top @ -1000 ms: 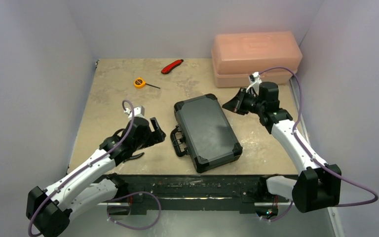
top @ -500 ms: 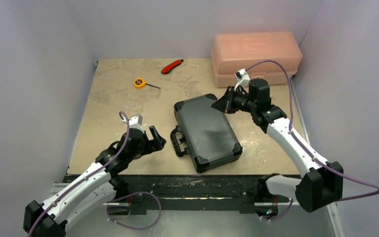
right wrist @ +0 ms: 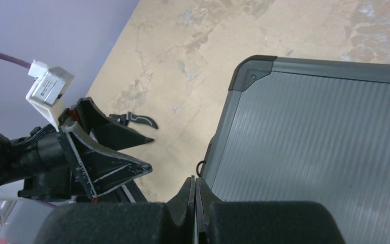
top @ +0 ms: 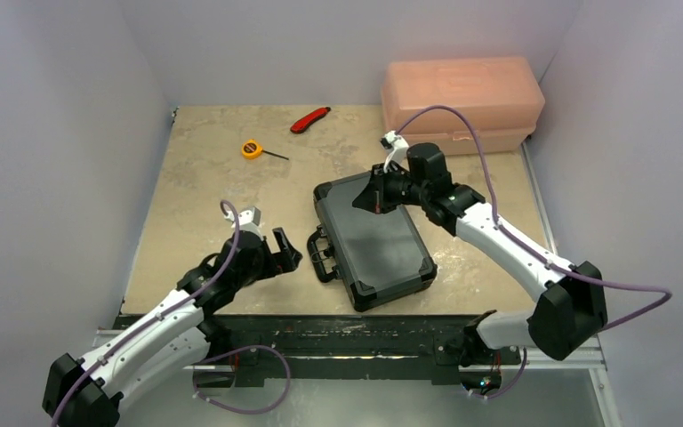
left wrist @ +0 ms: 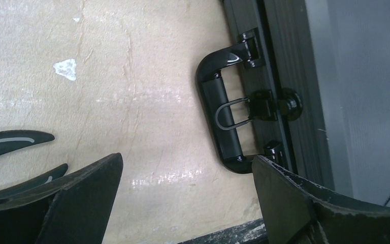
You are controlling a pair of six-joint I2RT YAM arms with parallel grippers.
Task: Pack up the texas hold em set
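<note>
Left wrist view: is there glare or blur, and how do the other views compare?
Left wrist view: white glare streaks on the tabletop, a bright highlight on the case handle, detail sharp. Top external view: even soft light, pale sheen on the case lid. Right wrist view: ribbed lid sharp, shut right end effector slightly soft.

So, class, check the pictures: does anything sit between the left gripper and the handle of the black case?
Nothing visible does. The left gripper is open and points toward the handle of the closed black case, with only bare table between them.
</note>
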